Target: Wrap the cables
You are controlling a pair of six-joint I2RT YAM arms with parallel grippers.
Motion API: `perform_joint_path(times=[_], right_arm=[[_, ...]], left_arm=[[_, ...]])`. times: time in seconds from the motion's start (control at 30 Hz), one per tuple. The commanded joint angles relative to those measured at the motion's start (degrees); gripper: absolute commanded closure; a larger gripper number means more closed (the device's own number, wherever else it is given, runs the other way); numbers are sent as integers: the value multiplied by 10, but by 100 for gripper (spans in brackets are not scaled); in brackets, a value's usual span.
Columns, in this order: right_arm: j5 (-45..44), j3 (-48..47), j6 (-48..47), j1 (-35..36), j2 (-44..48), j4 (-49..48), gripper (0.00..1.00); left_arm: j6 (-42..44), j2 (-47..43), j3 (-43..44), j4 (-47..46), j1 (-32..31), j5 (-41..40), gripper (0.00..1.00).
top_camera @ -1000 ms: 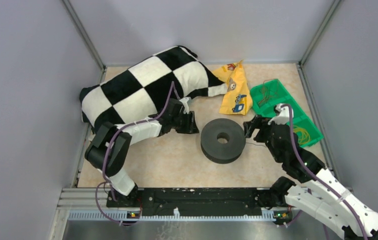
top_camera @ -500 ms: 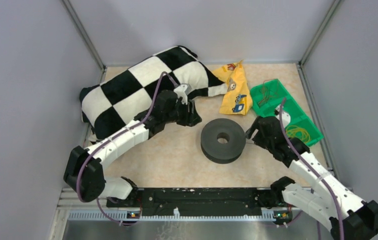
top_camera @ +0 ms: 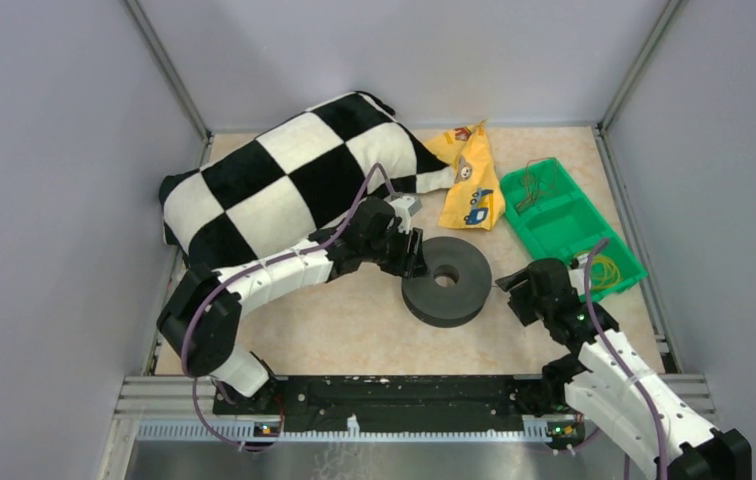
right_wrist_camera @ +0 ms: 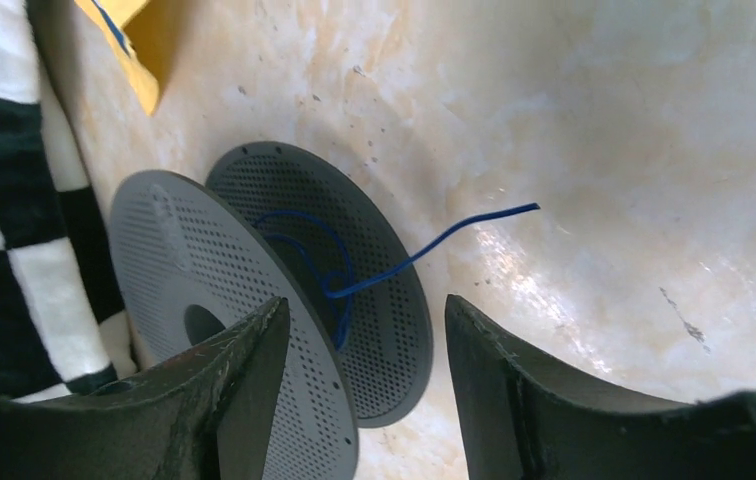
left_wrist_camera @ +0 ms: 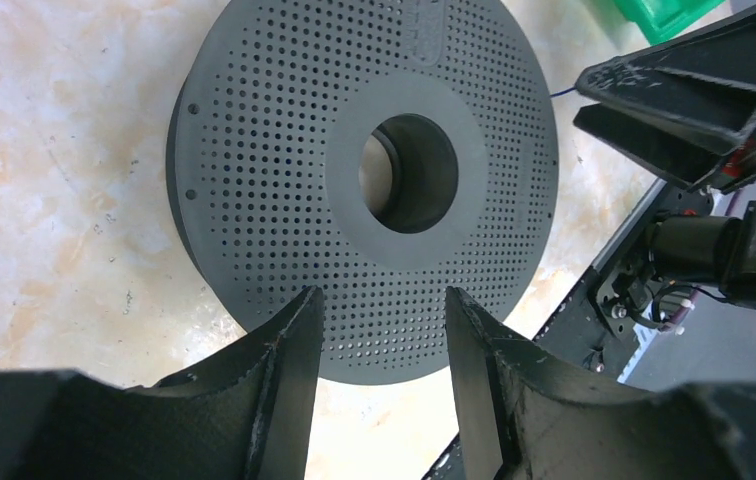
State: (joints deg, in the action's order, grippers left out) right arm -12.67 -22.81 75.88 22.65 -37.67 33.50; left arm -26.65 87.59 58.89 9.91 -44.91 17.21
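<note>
A dark grey perforated spool (top_camera: 445, 280) lies flat in the middle of the table. In the right wrist view a thin blue cable (right_wrist_camera: 434, 243) is looped between the spool's two flanges (right_wrist_camera: 254, 300), its loose end trailing onto the table. My left gripper (top_camera: 409, 250) sits at the spool's left edge, open, with the spool's top face (left_wrist_camera: 364, 180) just beyond its empty fingertips (left_wrist_camera: 294, 335). My right gripper (top_camera: 514, 290) is open a little to the right of the spool, apart from it, nothing between its fingers (right_wrist_camera: 494, 370).
A green tray (top_camera: 559, 222) at the right holds thin dark strands (top_camera: 529, 185) and a yellow coil (top_camera: 604, 270). A black-and-white checkered cushion (top_camera: 284, 180) fills the back left. A yellow bag (top_camera: 469, 180) lies behind the spool. Grey walls enclose the table.
The left gripper has swung right up to the spool's edge. The right gripper has come down towards the table, just right of the spool, and its jaws have narrowed somewhat.
</note>
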Motion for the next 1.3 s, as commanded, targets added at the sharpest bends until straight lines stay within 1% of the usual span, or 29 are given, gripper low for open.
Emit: perform_joint_path(times=[0.0, 0.1, 0.23, 0.3, 0.33, 0.53, 0.67, 0.73, 0.9, 1.17, 1.27], right_arm=[[-34, -3, 42, -12, 1, -41, 42], [-54, -6, 21, -26, -9, -50, 44], [-23, -7, -6, -64, -49, -76, 44], [-20, -5, -12, -70, -59, -92, 45], [-24, -5, -13, -70, -63, -98, 46], [-54, -25, -60, -71, -103, -125, 68], [-50, -50, -109, -71, -143, -155, 91], [-44, -63, -130, -71, -164, -170, 100], [-14, -111, -197, -71, -232, -194, 100], [85, -174, -285, -71, -336, -234, 100], [111, -206, -319, -71, -370, -227, 100]], left_arm=[[-1, 11, 15, -32, -4, 13, 46], [0, 19, 12, -32, -5, 15, 46], [0, 28, 11, -32, -6, 18, 46], [1, 31, 10, -32, -7, 15, 46], [1, 32, 10, -32, -7, 15, 46], [3, 42, 11, -33, -7, 18, 46], [6, 53, 13, -32, -8, 23, 46], [8, 59, 15, -31, -7, 26, 46], [13, 78, 17, -31, -8, 32, 47], [19, 92, 18, -33, -7, 40, 47], [15, 98, 8, -49, -8, 52, 47]])
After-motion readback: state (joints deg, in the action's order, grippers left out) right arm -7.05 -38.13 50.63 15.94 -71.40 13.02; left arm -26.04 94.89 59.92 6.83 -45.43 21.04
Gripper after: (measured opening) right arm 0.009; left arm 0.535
